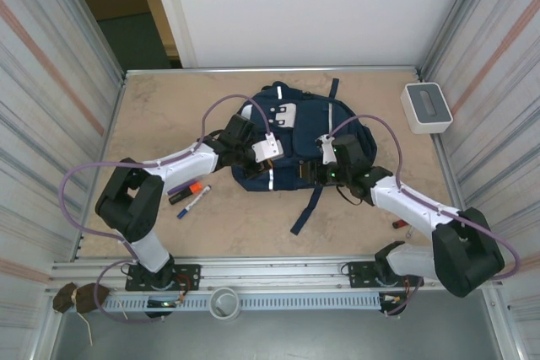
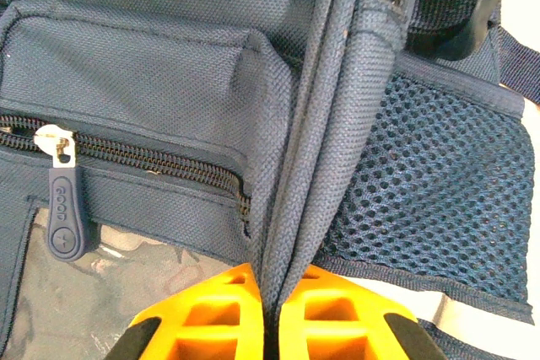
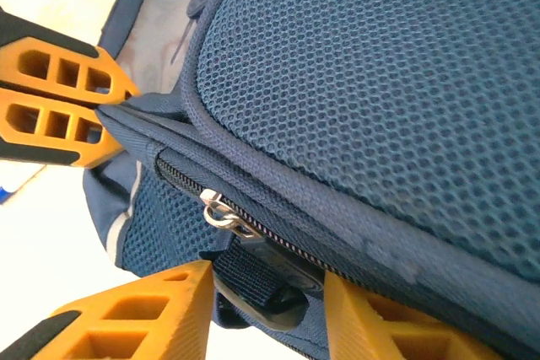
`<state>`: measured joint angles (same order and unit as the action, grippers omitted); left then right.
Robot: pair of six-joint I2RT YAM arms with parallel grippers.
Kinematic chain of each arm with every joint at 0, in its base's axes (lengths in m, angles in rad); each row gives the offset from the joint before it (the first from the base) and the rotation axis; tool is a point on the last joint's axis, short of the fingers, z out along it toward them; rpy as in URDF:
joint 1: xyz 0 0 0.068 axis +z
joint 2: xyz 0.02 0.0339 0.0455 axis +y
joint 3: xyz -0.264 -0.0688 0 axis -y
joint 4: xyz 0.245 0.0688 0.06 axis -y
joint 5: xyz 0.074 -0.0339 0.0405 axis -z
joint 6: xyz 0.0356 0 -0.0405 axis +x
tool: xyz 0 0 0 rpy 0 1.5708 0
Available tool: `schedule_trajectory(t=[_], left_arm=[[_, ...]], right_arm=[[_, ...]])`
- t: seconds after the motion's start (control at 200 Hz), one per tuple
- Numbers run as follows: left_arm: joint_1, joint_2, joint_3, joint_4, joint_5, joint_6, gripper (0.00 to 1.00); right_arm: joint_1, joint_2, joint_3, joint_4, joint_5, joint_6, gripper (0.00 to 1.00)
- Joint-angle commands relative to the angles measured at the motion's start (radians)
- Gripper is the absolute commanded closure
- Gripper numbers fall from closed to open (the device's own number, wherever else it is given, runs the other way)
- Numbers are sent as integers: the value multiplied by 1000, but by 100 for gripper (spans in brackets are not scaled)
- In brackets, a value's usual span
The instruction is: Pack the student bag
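The student bag (image 1: 291, 137) lies mid-frame, with markers on the table to its front left. The left gripper (image 2: 272, 297) is pressed together on the bag's raised side seam. The right gripper (image 3: 268, 280) is spread, flanking the zipper pull (image 3: 253, 292) at lower centre.

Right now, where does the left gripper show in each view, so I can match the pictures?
Top external: left gripper at picture centre, on the student bag's left side.
Left wrist: gripper bottom centre, orange jaws shut on a bag seam.
Right wrist: gripper upper left, pinching that seam.
Shared landmark: the pinched seam.
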<state>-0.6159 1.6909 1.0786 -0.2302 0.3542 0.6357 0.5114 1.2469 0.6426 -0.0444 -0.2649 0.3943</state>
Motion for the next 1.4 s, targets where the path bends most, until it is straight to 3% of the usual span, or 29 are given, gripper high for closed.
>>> schedule_trajectory(t=[0.0, 0.501, 0.802, 1.107, 1.393], left_arm=[[-2, -5, 5, 14, 34, 9, 100], [-5, -2, 6, 12, 48, 12, 100], [-12, -1, 7, 2, 103, 30, 100], [-13, 4, 13, -11, 112, 38, 100], [-15, 5, 12, -14, 113, 39, 100]], right_arm=[[6, 32, 41, 44, 4, -22, 60], [48, 9, 20, 62, 236, 133, 53], [57, 81, 44, 147, 191, 165, 51], [44, 67, 15, 262, 30, 152, 64], [12, 67, 15, 215, 42, 133, 79]])
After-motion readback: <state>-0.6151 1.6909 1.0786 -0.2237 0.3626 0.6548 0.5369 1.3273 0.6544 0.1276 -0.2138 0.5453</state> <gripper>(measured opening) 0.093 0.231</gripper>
